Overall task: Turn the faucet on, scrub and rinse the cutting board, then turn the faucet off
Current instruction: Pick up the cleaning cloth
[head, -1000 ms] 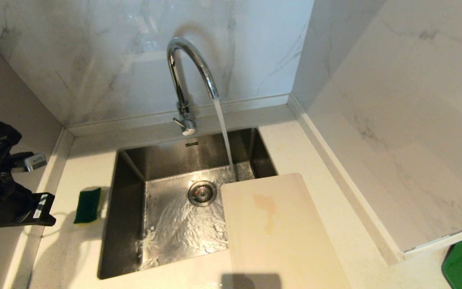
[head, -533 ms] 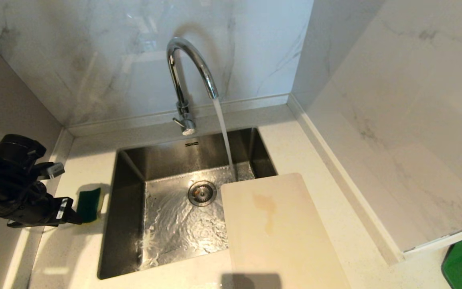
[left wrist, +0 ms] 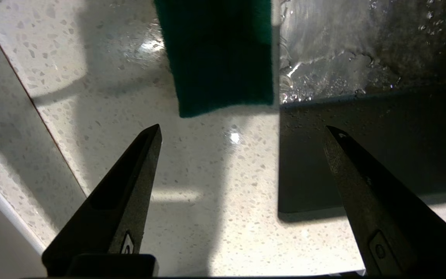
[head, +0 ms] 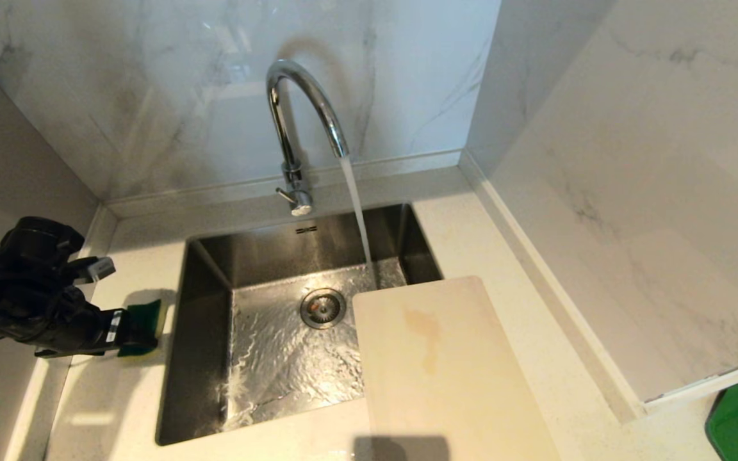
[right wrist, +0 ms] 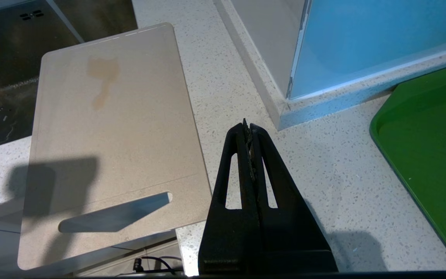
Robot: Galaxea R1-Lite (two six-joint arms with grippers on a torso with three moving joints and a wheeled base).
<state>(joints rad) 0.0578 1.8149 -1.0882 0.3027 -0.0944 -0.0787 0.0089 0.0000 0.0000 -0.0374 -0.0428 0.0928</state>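
Faucet (head: 305,121) running; L gripper (left wrist: 242,133) open nr sponge (left wrist: 219,54)

A kitchen: a steel sink (head: 202,358) set into a speckled countertop (head: 471,243), a chrome faucet (head: 292,128) behind it, marble-look wall panels (head: 151,96) behind the faucet.

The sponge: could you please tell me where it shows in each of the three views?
Head view: the sponge lies on the counter left of the sink, partly behind the left gripper.
Left wrist view: sponge ahead of the open jaws, beside the sink's rim.
Right wrist view: not in it.
Shared landmark: the sink.
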